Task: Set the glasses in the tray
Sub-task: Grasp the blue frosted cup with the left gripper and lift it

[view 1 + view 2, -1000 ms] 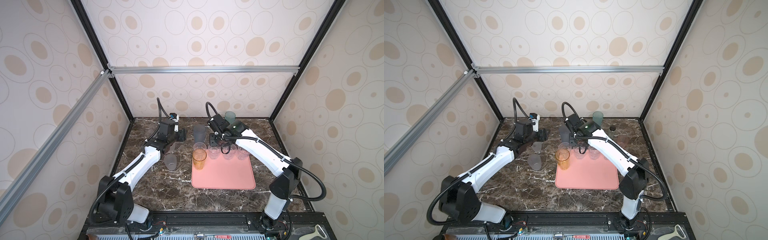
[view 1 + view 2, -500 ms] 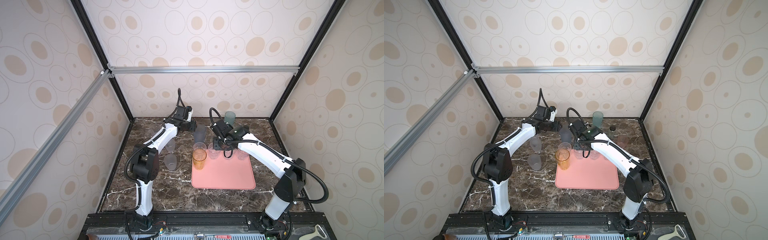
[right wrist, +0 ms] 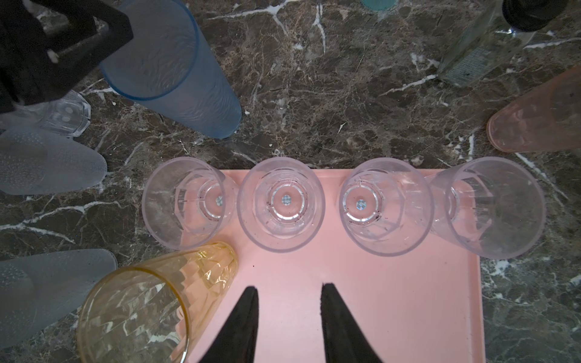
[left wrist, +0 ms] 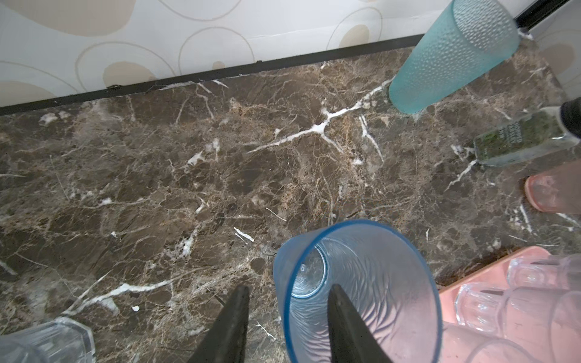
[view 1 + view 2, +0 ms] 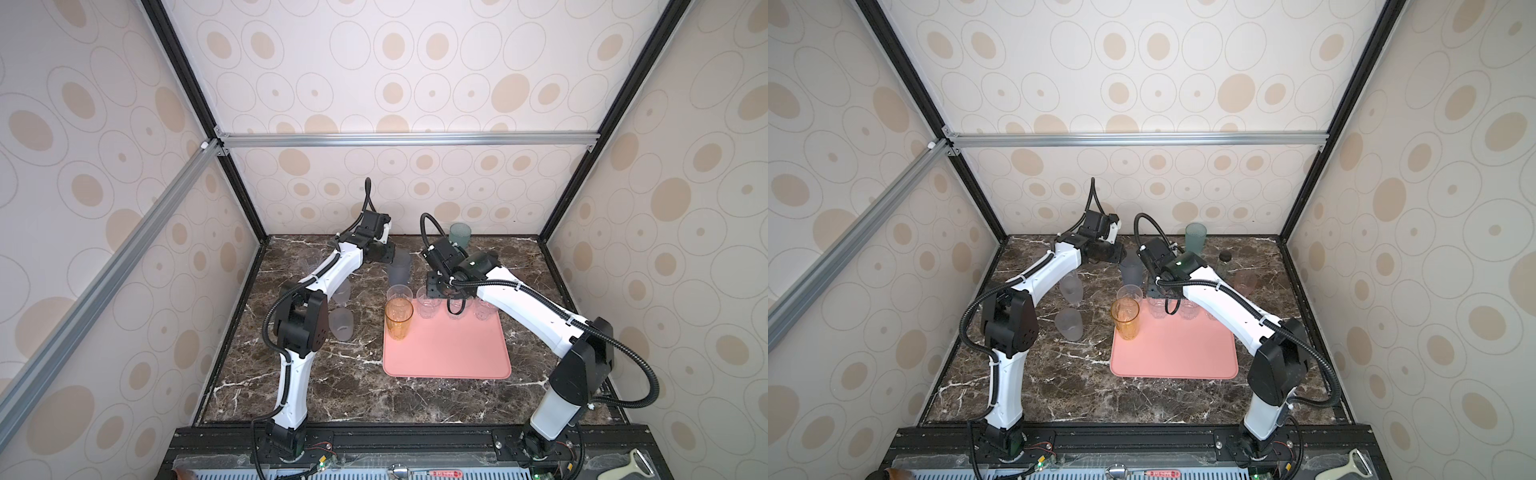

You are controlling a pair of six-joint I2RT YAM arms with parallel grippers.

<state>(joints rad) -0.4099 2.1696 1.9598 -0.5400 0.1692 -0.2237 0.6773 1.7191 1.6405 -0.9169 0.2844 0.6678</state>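
**Change since the earlier frame:** the left arm has swung away from the frosted pair to the back. The left gripper now straddles the rim of the tall blue-purple rippled translucent tumbler, one finger inside and one outside. Its jaws are narrowing but not yet pinching the wall. A rim grip looks like the only purchase on so wide a cup.

1. Flat salmon-pink rectangular tray, low rim, rounded corners. Its near half is bare, presumably kept for incoming glasses.
2. Tall amber faceted tumbler: upright on the tray's left edge.
3. Right gripper: above the tray's middle, jaws narrowly apart, holding nothing.
4. Four short clear faceted glasses: mouths up, in a close row along the tray's far edge, probably to save room.
5. Two frosted stippled tumblers: on the marble left of the tray, not yet placed.
6. Blue-purple tumbler: just beyond the tray's far-left corner.
7. Small pink tumbler and clear jar with a black lid: beyond the tray's far-right corner.
8. Teal dimpled tumbler: farthest behind the tray, by the wall.
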